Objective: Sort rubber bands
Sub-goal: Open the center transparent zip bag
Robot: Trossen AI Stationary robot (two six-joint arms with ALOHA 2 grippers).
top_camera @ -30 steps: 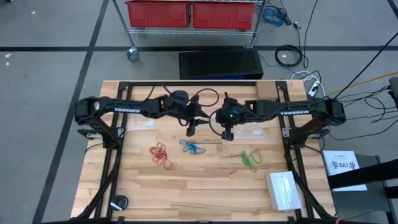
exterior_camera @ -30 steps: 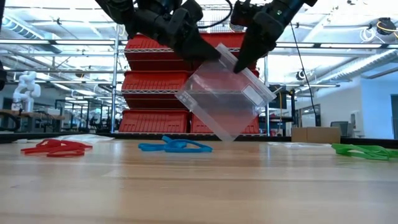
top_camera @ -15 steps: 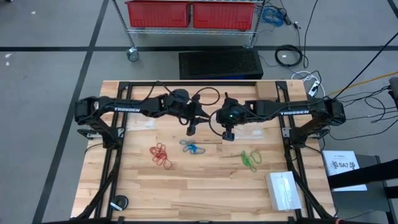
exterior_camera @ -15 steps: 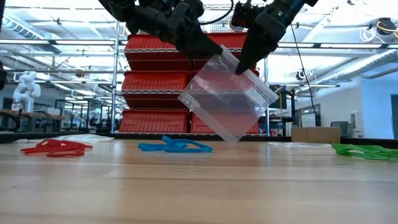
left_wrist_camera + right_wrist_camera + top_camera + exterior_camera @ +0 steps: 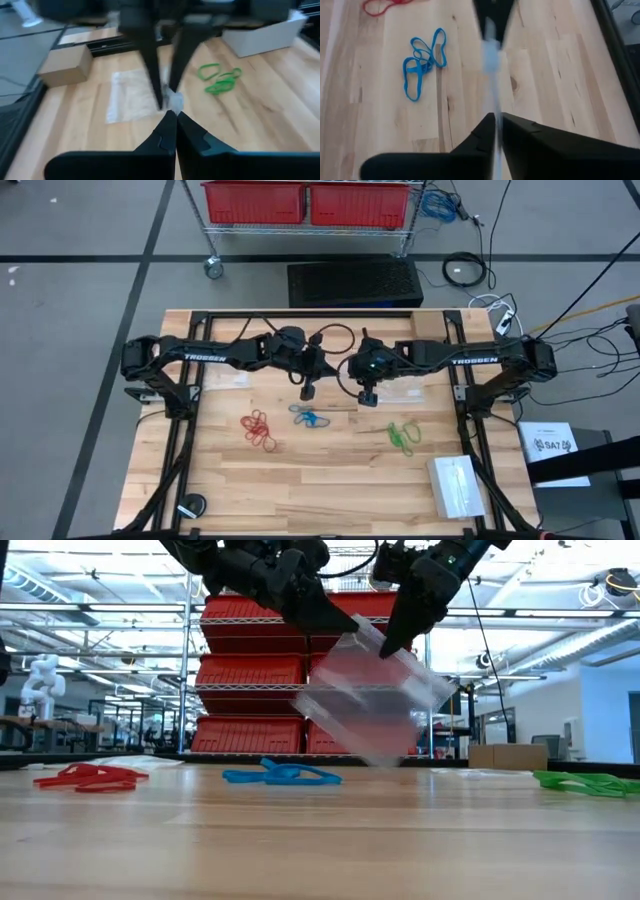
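Your left gripper (image 5: 335, 622) has just pinched shut on the clear bag (image 5: 365, 705), upper centre, which the right gripper (image 5: 385, 645) also grips, so opening can begin.

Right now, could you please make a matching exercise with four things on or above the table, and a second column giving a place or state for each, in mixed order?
Column 1
1. red rubber bands
2. blue rubber bands
3. green rubber bands
4. clear plastic bag

Column 2
A. held up in the air by both grippers
B. on the table, at the left arm's side
C. on the table, at the right arm's side
D. on the table, in the middle

Pairs: 1-B, 2-D, 3-C, 4-A
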